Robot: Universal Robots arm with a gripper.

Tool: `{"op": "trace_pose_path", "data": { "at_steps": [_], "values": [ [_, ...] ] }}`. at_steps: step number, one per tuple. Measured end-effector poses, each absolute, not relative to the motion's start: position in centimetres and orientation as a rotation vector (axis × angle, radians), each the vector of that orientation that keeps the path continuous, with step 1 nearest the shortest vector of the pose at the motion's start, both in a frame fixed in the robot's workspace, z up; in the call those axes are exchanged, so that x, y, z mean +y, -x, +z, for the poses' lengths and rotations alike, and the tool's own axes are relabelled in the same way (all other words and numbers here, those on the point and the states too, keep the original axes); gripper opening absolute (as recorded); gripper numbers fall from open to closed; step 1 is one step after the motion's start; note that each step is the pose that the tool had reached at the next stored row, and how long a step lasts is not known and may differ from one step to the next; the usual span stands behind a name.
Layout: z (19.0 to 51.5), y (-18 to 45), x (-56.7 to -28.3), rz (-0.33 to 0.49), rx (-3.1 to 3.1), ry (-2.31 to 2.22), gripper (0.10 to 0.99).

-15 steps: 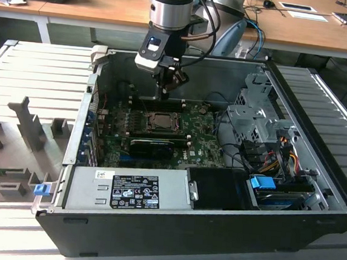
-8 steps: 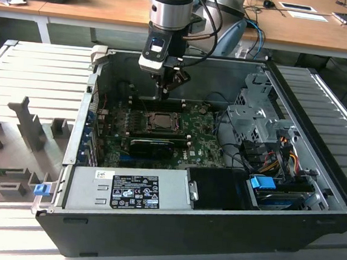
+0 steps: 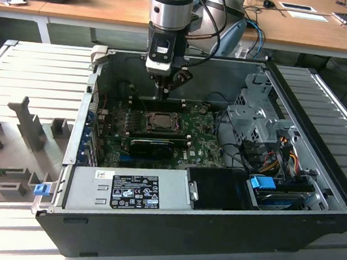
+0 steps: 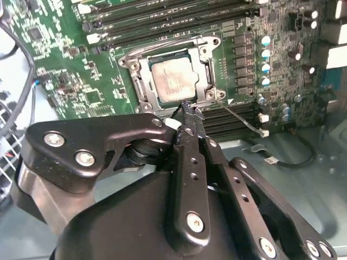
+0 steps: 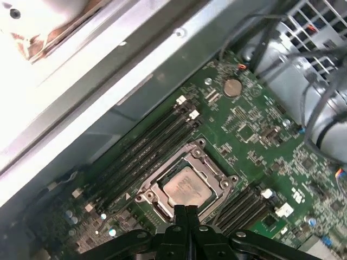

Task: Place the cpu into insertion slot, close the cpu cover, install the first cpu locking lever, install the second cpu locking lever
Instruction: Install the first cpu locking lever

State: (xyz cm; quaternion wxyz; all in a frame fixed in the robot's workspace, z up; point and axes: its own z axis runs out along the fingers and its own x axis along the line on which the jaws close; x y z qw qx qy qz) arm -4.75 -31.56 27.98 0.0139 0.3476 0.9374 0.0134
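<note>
Though unheld, cpu (image 4: 172, 81) in insertion slot (image 4: 140, 89)

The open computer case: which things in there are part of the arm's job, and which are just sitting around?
Part of the job: cpu, seated in its socket; cpu cover framing it; thin wire locking lever sticking out; gripper, tips by the socket's edge.

Just there: memory slots, long black card, power supply, coin battery, drive cables.

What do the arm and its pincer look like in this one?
The arm is a silver-grey cylinder with a darker band, black cables looping beside it. The pincer is matte black: jointed link bars with silver screw heads, tapering to two slim fingers.
</note>
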Motion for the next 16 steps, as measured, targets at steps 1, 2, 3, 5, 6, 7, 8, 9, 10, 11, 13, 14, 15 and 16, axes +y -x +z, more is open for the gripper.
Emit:
{"op": "trace_pose_path", "data": {
  "at_steps": [1,2,3,5,6,7,8,9,10,11,13,14,15,16],
  "values": [
    [27.98,4.75,-31.56,0.042,2.926,-1.065,0.106],
    [27.98,4.75,-31.56,0.043,2.94,-1.027,0.106],
    [27.98,4.75,-31.56,0.043,2.952,-0.991,0.106],
    [27.98,4.75,-31.56,0.044,2.967,-0.947,0.106],
    [27.98,4.75,-31.56,0.044,2.976,-0.92,0.106],
    [27.98,4.75,-31.56,0.044,2.982,-0.9,0.106],
    [27.98,4.75,-31.56,0.045,2.991,-0.872,0.106],
    [27.98,4.75,-31.56,0.045,2.995,-0.857,0.106],
    [27.98,4.75,-31.56,0.045,2.999,-0.846,0.106],
    [27.98,4.75,-31.56,0.045,3.005,-0.823,0.106],
    [27.98,4.75,-31.56,0.046,3.017,-0.781,0.106],
    [27.98,4.75,-31.56,0.046,3.022,-0.761,0.106],
    [27.98,4.75,-31.56,0.047,3.029,-0.736,0.106],
    [27.98,4.75,-31.56,0.047,3.036,-0.706,0.106]
  ]
}}
